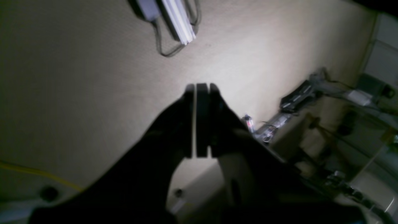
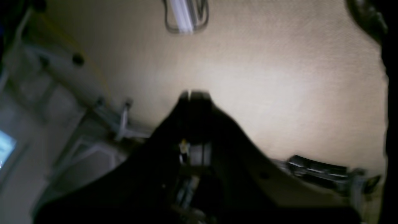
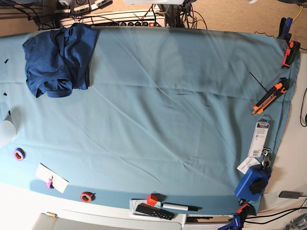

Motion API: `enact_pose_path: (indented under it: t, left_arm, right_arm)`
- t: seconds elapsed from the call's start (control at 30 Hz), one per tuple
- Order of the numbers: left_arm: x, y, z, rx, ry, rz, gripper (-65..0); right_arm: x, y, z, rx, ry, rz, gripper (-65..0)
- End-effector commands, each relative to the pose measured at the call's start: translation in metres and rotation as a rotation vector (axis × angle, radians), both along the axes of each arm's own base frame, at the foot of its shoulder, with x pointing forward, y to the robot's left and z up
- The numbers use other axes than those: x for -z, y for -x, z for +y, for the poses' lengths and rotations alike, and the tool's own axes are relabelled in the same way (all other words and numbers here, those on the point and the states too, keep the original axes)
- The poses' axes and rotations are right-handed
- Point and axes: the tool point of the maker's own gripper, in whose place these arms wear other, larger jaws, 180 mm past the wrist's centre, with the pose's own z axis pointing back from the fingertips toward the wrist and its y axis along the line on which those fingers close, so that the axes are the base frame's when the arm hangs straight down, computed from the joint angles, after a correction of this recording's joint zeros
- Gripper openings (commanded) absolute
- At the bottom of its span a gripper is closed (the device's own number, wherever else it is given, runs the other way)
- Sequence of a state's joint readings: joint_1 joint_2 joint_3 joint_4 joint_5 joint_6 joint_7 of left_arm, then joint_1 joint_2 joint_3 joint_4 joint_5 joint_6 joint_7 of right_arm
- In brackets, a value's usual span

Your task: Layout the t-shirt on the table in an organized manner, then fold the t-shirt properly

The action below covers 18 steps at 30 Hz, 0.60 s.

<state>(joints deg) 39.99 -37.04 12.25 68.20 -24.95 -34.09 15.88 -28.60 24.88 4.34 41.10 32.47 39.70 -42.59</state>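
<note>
One t-shirt [image 3: 58,60] lies bunched on one table [image 3: 172,105].

One t-shirt [image 3: 56,60], one table [image 3: 168,120], two tape rolls [image 3: 19,154], one utility knife [image 3: 269,97].

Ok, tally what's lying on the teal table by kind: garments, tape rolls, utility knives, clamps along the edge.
Garments: 1, the t-shirt, crumpled at the far corner of the table
Tape rolls: 2, purple and red
Utility knives: 1, orange and black
Clamps: 2
Total: 6
</note>
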Motion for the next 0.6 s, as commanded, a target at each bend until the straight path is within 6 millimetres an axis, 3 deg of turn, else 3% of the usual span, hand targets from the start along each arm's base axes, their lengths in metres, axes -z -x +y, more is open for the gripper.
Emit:
enact_pose_path:
  t: [0.0, 0.1, 0.23, 0.33, 0.57]
  left_arm:
    - [0.009, -0.003, -0.008, 0.007, -0.008, -0.014, -65.0]
    - [0.048, -0.026, -0.031, -0.002, -0.092, -0.065, -65.0]
    - [0.084, -0.055, -0.059, -0.038, -0.183, -0.093, -65.0]
    - [0.099, -0.076, -0.076, -0.086, -0.226, -0.096, -65.0]
    - [0.111, -0.098, -0.093, -0.181, -0.346, -0.123, -65.0]
  right_arm:
    - [0.004, -0.008, -0.009, -0.024, 0.018, -0.025, -65.0]
    - [0.026, -0.031, 0.006, -0.098, 0.016, -0.095, -65.0]
    - [0.058, -0.060, -0.003, -0.081, 0.289, -0.145, -65.0]
    - [0.069, -0.088, 0.003, 0.005, 0.407, -0.200, -65.0]
    - [0.077, -0.136, 0.050, 0.119, 0.347, -0.256, -65.0]
